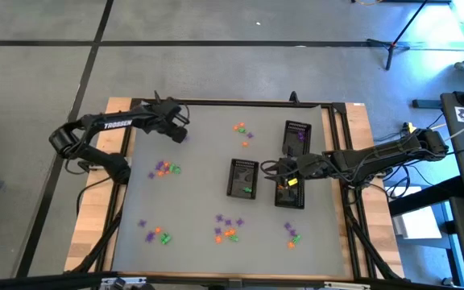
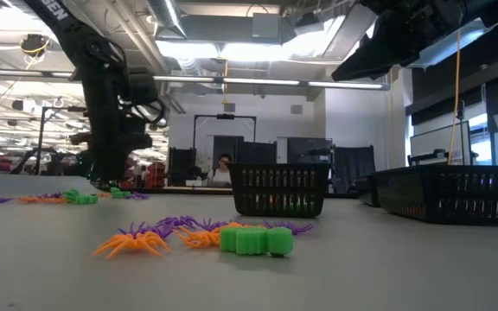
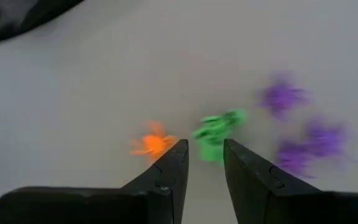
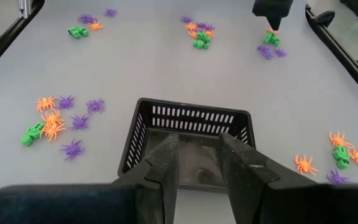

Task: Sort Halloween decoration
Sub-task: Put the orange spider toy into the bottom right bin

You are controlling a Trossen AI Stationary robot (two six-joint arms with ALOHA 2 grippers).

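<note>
Grippers were examined first. Left gripper [image 3: 202, 163] hung low over a small cluster of trinkets [image 1: 166, 168], its fingers [image 3: 169, 171] parted by a narrow gap and holding nothing; a green trinket [image 3: 217, 129] lay just ahead of the gap, an orange spider [image 3: 151, 143] to one side of it and purple spiders [image 3: 303, 134] to the other. Right gripper [image 4: 199, 163] was poised above the centre basket [image 1: 242, 177], fingers slightly spread and empty.

Taking the centre basket as the landmark: the left gripper's cluster lay well to its left on the grey table [image 1: 200, 137]. A second basket [image 1: 290, 192] stood just to its right, under the right arm [image 1: 377, 157], and a third basket [image 1: 297, 137] sat beyond that one, toward the far edge. The centre basket held something green, the third something purple, the second something orange or yellow.

Remaining Halloween decoration was loose on the table in groups: one beyond the centre basket [image 1: 242, 133], one on its near side [image 1: 227, 228], one near and to the right [image 1: 292, 235], one at the near left [image 1: 156, 235].

Left arm [image 1: 111, 127] reached in from the table's left edge.
</note>
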